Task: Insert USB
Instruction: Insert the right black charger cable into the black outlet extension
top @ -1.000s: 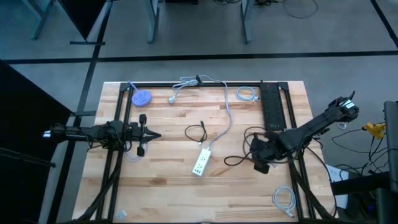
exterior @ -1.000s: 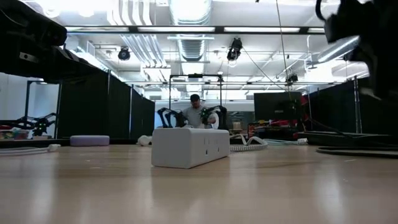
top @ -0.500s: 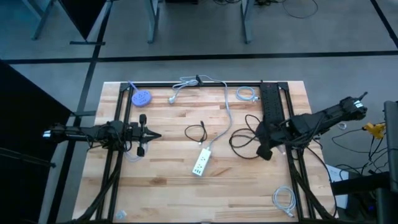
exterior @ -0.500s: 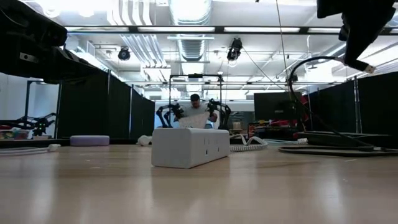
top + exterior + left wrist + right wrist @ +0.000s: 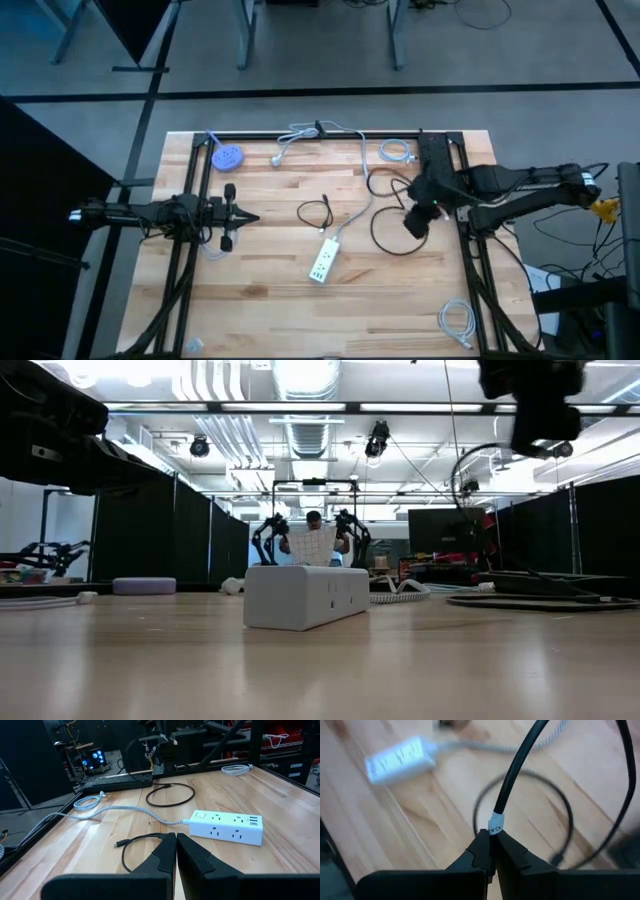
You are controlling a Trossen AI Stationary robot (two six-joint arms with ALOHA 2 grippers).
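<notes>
While the left arm waits at the left side of the wooden tabletop, its left pincer pressed shut on nothing and aimed toward the middle, the right arm has done all the moving in the last second: it has swung from the near right part of the tabletop to farther back, and its forearm now reaches in from the right edge. That sweep has carried the thin black cable with a white label band off the surface; its slack, which lay spread near the right side a second ago, now hangs and trails in a loop below and left of the right pincer. The right pincer is clamped on that cable just under the label, as the right wrist view shows. For the task, this looks like the lift after the grasp, with the approach to the socket yet to come. The white rectangular power strip with USB ports lies untouched near the tabletop's centre, well apart from the held cable. Beyond the far edge, a person stands in the room.
</notes>
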